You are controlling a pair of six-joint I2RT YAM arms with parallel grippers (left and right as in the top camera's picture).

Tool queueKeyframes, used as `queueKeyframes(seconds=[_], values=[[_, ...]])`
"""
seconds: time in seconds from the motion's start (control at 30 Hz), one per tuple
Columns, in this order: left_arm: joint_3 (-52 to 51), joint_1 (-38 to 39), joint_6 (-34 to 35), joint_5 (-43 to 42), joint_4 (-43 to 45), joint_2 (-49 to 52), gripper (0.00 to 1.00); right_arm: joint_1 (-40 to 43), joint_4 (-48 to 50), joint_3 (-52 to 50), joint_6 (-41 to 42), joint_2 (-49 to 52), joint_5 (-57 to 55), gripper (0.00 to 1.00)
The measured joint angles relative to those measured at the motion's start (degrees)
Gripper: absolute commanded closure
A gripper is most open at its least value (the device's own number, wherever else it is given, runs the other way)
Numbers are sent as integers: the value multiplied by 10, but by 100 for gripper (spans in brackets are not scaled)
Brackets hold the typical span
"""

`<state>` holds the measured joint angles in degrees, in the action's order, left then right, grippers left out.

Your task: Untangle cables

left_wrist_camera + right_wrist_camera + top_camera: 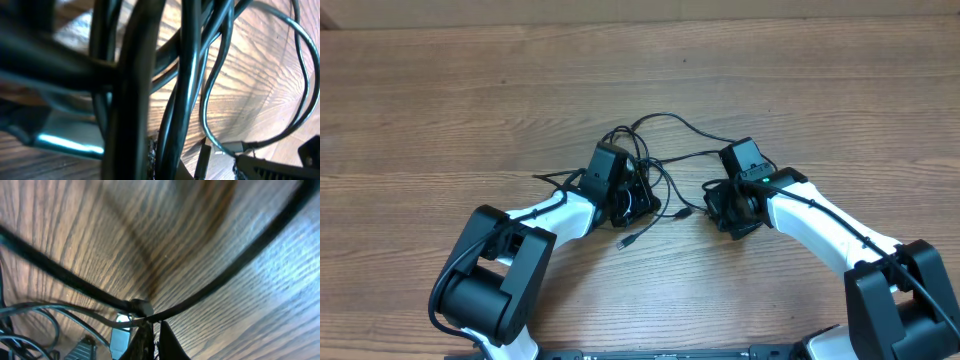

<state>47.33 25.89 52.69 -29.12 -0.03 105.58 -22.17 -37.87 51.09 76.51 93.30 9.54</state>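
Tangled cables at mid-table, between two grippers.

The cables form a loose black knot on the wooden table. One loop arcs off the knot's far side and strands run from the knot to the right. Two loose ends trail toward the near edge, one of them ending in a small plug. The left gripper sits on the near-left part of the knot. Its wrist view is filled with blurred strands, but its claw is clenched. The right gripper sits just right of the knot. In its wrist view the fingertips are clenched together on one thin strand held above the wood grain.
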Motion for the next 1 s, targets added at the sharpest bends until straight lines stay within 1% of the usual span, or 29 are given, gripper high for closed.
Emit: queueKeyframes(seconds=[0.1, 0.17, 0.27, 0.37, 0.4, 0.5, 0.63, 0.77, 0.8, 0.87, 0.93, 1.0], values=[[-2, -7, -25, -19, -4, 0, 96, 0, -23, 3, -54, 0, -7, 96], [-4, -23, -59, -40, -12, 0, 96, 1, -50, 7, -87, -5, -11, 96], [-9, -67, -115, -90, -37, -9, 96, 8, -91, 13, -120, -30, -17, 96], [-14, -116, -160, -148, -59, -45, 96, 14, -120, 16, -134, -53, -29, 96], [-14, -130, -175, -166, -64, -61, 96, 15, -129, 17, -137, -58, -31, 90], [-14, -160, -217, -203, -95, -132, 96, 15, -141, 17, -149, -59, -33, 61], [-13, -161, -273, -225, -143, -211, 96, 15, -129, 17, -152, -59, 3, 42], [-13, -158, -321, -228, -179, -256, 96, 14, -94, 18, -155, -59, 86, 36], [-13, -158, -333, -228, -185, -262, 96, 12, -82, 18, -159, -59, 101, 30], [-13, -158, -347, -228, -191, -272, 96, 5, -50, 18, -180, -59, 126, 26], [-13, -158, -351, -233, -191, -282, 96, -7, -19, 18, -203, -59, 143, 24], [-13, -160, -336, -237, -191, -290, 96, -22, 11, 18, -234, -59, 154, 20]])
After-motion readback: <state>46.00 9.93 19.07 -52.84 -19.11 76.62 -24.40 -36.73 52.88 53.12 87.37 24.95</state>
